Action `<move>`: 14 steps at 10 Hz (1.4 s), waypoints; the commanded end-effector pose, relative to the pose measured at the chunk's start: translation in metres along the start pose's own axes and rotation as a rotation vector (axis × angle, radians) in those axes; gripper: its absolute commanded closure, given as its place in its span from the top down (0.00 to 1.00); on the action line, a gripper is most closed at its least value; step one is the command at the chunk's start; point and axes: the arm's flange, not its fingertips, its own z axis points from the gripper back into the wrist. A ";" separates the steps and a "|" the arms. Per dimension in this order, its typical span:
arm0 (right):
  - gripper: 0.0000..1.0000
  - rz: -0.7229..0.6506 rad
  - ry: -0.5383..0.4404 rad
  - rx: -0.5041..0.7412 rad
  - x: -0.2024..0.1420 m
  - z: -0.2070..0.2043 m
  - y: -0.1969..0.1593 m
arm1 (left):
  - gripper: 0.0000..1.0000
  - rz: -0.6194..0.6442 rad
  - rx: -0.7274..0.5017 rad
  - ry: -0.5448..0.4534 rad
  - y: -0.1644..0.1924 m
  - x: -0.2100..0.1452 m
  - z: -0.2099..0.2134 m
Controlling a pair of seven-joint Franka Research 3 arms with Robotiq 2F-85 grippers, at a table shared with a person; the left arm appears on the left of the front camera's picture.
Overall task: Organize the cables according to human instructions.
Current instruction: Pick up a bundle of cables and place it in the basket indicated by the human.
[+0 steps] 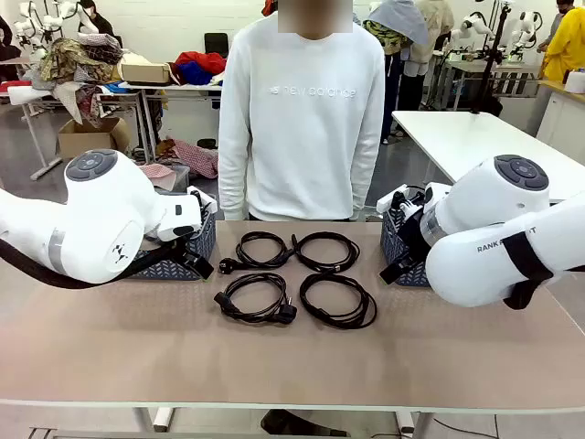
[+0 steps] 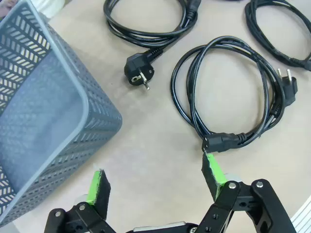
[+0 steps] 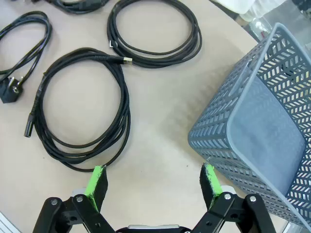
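Several black coiled cables lie in a square group at mid-table, among them a near-left coil (image 1: 256, 299) and a near-right coil (image 1: 338, 300). My left gripper (image 2: 156, 180) is open above bare table, with nothing between its green pads (image 2: 99, 187). Just beyond its right pad lies a cable (image 2: 228, 92) with a chunky connector, and another cable (image 2: 146, 29) with a round plug is farther off. My right gripper (image 3: 153, 182) is also open and empty. A looped cable (image 3: 82, 102) lies just past its left pad, and a second coil (image 3: 155, 31) is beyond.
A grey perforated basket (image 1: 187, 254) stands left of the cables, close beside my left gripper (image 2: 43, 111). A matching basket (image 1: 399, 249) stands at the right, close to my right gripper (image 3: 257, 121). A person in a white sweatshirt (image 1: 306, 110) stands at the far edge.
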 end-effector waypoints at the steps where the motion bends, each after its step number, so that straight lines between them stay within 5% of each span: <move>1: 1.00 0.000 0.000 0.000 0.000 0.000 0.000 | 1.00 0.000 0.000 0.000 0.000 0.000 0.000; 10: 1.00 0.002 0.000 -0.001 0.000 0.000 0.000 | 1.00 -0.001 0.000 0.000 0.000 0.000 0.000; 14: 1.00 0.072 -0.075 0.093 0.019 0.041 -0.024 | 1.00 -0.079 -0.010 -0.039 0.022 0.005 0.051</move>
